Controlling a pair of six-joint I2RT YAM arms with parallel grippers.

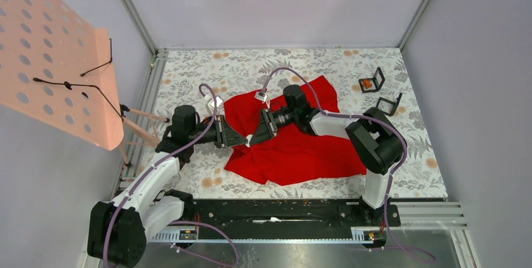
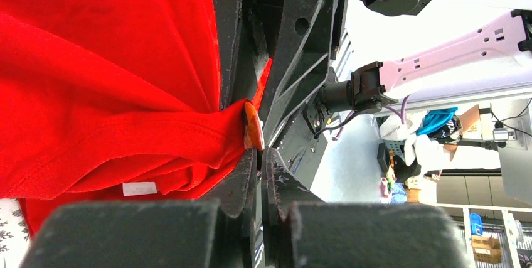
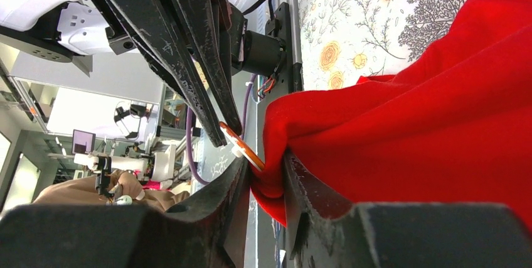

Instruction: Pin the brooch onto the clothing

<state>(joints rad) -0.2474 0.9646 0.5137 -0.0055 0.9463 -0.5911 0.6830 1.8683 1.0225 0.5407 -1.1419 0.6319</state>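
The red shirt (image 1: 295,149) lies crumpled on the floral table cover (image 1: 207,73). Both grippers meet at its left edge. My left gripper (image 1: 241,137) is shut on the brooch (image 2: 253,128), a small orange and white disc seen edge-on at its fingertips (image 2: 262,154). The brooch also shows in the right wrist view (image 3: 243,150), pressed against a fold of the shirt (image 3: 426,111). My right gripper (image 1: 257,135) is shut on that fold (image 3: 266,167). The shirt fills the left of the left wrist view (image 2: 94,61). The brooch's pin is hidden.
Two small black stands (image 1: 373,81) (image 1: 390,103) sit at the back right, one with a small orange thing (image 1: 365,84). A pink perforated board (image 1: 56,54) with black wire hooks overhangs the left side. White pieces on my purple cables show by the shirt's far edge.
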